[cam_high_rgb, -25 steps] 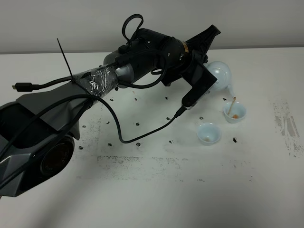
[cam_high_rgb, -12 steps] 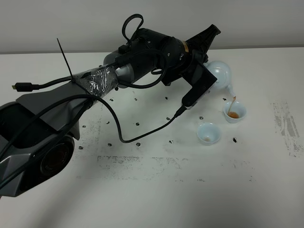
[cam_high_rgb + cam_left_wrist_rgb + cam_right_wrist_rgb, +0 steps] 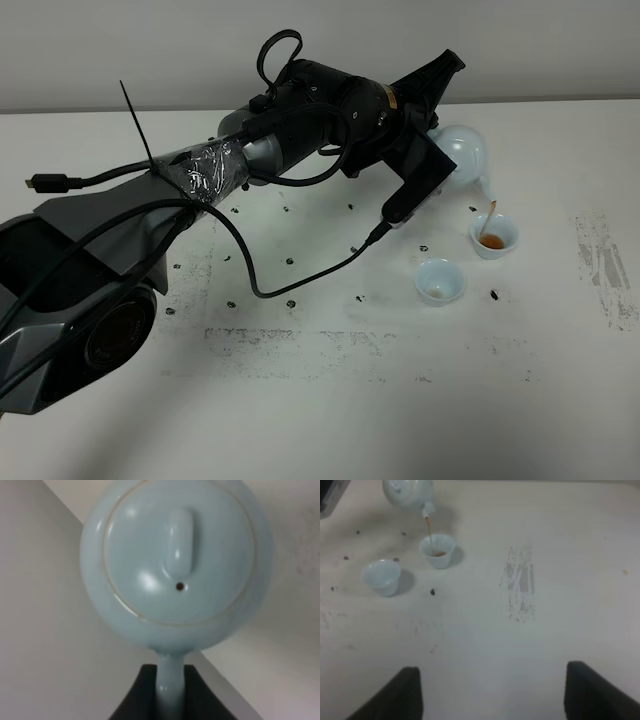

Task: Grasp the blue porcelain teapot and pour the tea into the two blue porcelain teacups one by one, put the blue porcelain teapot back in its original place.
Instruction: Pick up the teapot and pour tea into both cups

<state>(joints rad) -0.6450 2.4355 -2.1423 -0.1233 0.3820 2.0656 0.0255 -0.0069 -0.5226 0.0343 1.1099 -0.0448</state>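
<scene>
My left gripper (image 3: 170,690) is shut on the straight handle of the blue porcelain teapot (image 3: 466,154) (image 3: 175,560), which hangs tilted with its spout down. A thin brown stream of tea (image 3: 490,214) (image 3: 428,532) falls from the spout into the farther of the two teacups (image 3: 494,235) (image 3: 438,550), and brown tea lies in that cup's bottom. The nearer teacup (image 3: 440,281) (image 3: 381,576) stands beside it, with no tea visible inside. In the exterior view the left wrist hides the gripper fingers. My right gripper (image 3: 495,692) is open above bare table, well short of the cups.
The white table carries scattered black specks and a grey scuffed patch (image 3: 603,262) (image 3: 521,587) right of the cups. A black cable (image 3: 300,285) loops from the left arm (image 3: 220,165) across the table's middle.
The teapot stays tilted over the farther cup while the stream keeps running. The tea pool in that cup has grown a little. Neither arm has visibly shifted.
</scene>
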